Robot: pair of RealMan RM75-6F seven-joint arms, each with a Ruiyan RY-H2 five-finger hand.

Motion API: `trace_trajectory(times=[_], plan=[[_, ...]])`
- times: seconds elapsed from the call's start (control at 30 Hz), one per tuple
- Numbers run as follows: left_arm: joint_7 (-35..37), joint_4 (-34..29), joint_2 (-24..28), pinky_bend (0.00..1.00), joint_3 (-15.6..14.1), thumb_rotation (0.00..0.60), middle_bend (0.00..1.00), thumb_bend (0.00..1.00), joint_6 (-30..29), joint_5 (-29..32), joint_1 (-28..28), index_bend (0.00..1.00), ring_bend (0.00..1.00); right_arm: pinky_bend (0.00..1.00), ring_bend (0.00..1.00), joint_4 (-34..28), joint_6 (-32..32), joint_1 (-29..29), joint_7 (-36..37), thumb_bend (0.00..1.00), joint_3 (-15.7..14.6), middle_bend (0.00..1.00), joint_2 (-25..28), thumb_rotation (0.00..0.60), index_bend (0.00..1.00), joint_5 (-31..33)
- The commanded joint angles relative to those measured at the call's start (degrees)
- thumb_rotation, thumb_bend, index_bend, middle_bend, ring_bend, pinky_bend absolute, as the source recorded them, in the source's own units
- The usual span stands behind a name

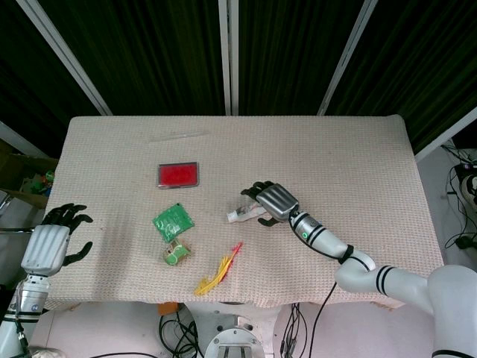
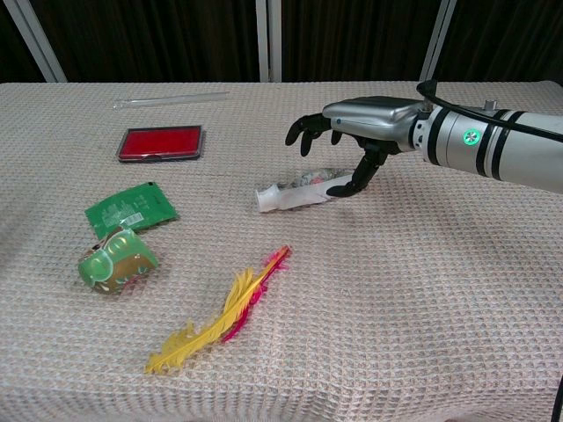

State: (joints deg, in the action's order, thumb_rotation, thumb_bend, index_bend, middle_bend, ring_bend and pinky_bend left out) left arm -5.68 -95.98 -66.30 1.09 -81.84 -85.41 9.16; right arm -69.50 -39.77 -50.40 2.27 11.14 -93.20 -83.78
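on the beige woven surface (image 2: 422,299), the right robot hand (image 2: 365,132) hovers spread over the white tube (image 2: 295,195), thumb touching; grasp looks begun, closing fingers comes next.

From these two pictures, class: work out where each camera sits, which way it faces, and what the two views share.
Head view: high above the near table edge, looking steeply down; shows the whole table, the left hand off its left edge, and the right hand with its arm.
Chest view: low at the near edge, facing across the table toward the dark curtain; only the right hand and forearm show.
Shared: right hand over the white tube, yellow feather, red tray.
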Motion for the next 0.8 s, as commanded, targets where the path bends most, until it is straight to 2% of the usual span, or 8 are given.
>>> trace_trajectory(times=[0.03, 0.13, 0.23, 0.47, 0.8], plan=[[0.4, 0.4, -0.1, 0.18, -0.2, 0.6, 0.2, 0.26, -0.1, 0.1, -0.3, 0.36, 0.13, 0.28, 0.14, 1.7, 2.8, -1.6, -0.5, 0.23, -0.3, 0.27, -0.7, 0.6, 0.2, 1.5], [0.8, 0.7, -0.3, 0.18, -0.3, 0.6, 0.2, 0.26, -0.3, -0.2, -0.5, 0.36, 0.13, 0.28, 0.14, 2.9, 4.6, -2.9, -1.5, 0.23, -0.8, 0.27, -1.1, 0.6, 0.21, 2.1], [1.1, 1.0, -0.4, 0.18, -0.4, 0.6, 0.2, 0.26, -0.7, -0.4, -0.8, 0.36, 0.13, 0.28, 0.14, 4.6, 5.0, -3.8, -3.8, 0.23, -1.4, 0.29, -1.9, 0.6, 0.26, 2.5], [1.9, 1.5, -0.5, 0.18, -0.3, 0.6, 0.2, 0.26, -1.2, -0.7, -1.2, 0.36, 0.13, 0.28, 0.18, 7.5, 3.1, -4.1, -4.3, 0.24, -2.0, 0.4, -4.1, 0.6, 0.41, 2.9], [2.8, 2.6, -0.9, 0.18, -0.2, 0.6, 0.2, 0.26, -1.0, -0.9, -1.3, 0.36, 0.13, 0.3, 0.26, 9.3, -1.5, -3.3, -3.4, 0.25, -3.0, 0.5, -5.7, 0.6, 0.54, 1.7]])
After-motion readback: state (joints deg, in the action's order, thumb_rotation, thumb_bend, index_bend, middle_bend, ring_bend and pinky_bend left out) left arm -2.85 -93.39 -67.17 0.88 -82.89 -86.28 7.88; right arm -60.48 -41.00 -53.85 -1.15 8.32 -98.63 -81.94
